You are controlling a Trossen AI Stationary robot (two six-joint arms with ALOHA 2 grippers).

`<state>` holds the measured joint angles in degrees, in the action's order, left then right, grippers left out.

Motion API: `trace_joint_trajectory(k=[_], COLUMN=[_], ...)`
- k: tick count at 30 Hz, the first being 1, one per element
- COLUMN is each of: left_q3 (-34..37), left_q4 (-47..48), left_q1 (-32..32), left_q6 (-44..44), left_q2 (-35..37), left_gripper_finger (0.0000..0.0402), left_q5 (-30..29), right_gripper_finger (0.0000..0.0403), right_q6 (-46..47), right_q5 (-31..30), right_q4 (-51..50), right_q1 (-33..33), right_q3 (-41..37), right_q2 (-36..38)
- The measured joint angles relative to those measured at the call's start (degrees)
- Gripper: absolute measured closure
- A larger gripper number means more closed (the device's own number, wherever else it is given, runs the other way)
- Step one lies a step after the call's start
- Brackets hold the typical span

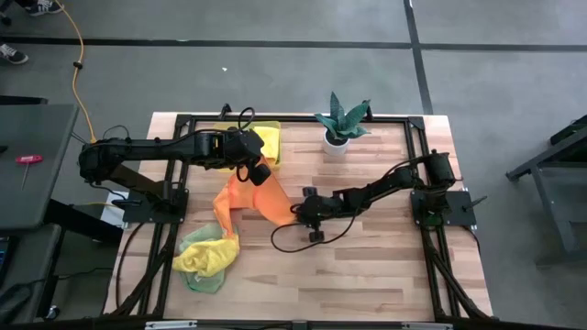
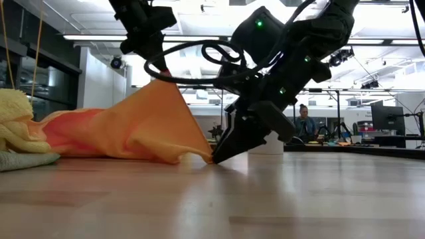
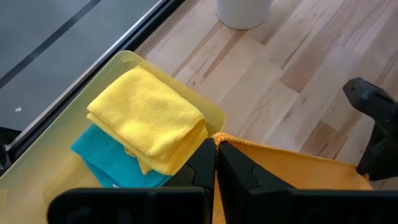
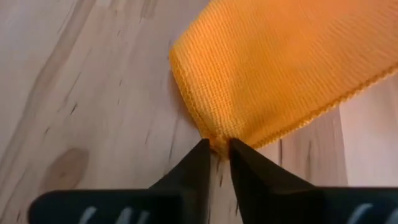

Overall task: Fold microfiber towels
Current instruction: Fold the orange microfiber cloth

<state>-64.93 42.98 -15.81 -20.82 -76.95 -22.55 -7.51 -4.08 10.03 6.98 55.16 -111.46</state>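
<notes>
While its long axis runs slantwise across the table, the orange towel hangs stretched between both arms, ribbed and softly creased. One corner is lifted by the left gripper, clamped tight on it; the right gripper is closing on the adjacent corner at the wood.

an orange microfiber towel is stretched over the wooden table's middle, one corner lifted high so the cloth forms a tent-like peak, another corner drawn down to the tabletop, its far end trailing flat. touching that end lies a crumpled heap of a yellow towel over a light green towel. a folded yellow towel sits stacked on a folded teal towel.
</notes>
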Motion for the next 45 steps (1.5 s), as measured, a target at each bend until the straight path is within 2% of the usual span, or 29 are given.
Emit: trace_joint_trajectory(k=[6,11,19,27,37,45], left_q3=[0.0,0.0,-2.5,-6.7,-11.8,-12.8], left_q4=[0.0,0.1,0.6,-0.7,-6.7,-13.2], left_q1=[0.0,-0.3,-2.7,-3.0,-3.0,-3.3], left_q6=[0.0,3.3,3.9,9.1,10.5,13.4], left_q2=[0.0,0.4,4.4,5.7,5.7,4.4], left_gripper_finger=[0.0401,0.0401,0.0401,0.0401,0.0401,0.0401], left_q5=[0.0,-1.0,-0.1,7.1,14.9,18.1], right_gripper_finger=[0.0397,0.0401,0.0402,0.0403,0.0403,0.0403], right_q6=[4.1,13.2,18.1,23.5,25.3,24.5], right_q5=[1.5,1.1,1.1,-1.0,-1.4,-0.4], right_q4=[-2.2,-7.4,-20.8,-29.0,-36.7,-41.2], right_q1=[-0.3,-0.6,-3.5,-7.9,-12.3,-17.7], right_q3=[0.1,0.0,-0.1,0.0,0.0,0.0], right_q2=[0.1,3.0,22.6,41.7,57.9,65.5])
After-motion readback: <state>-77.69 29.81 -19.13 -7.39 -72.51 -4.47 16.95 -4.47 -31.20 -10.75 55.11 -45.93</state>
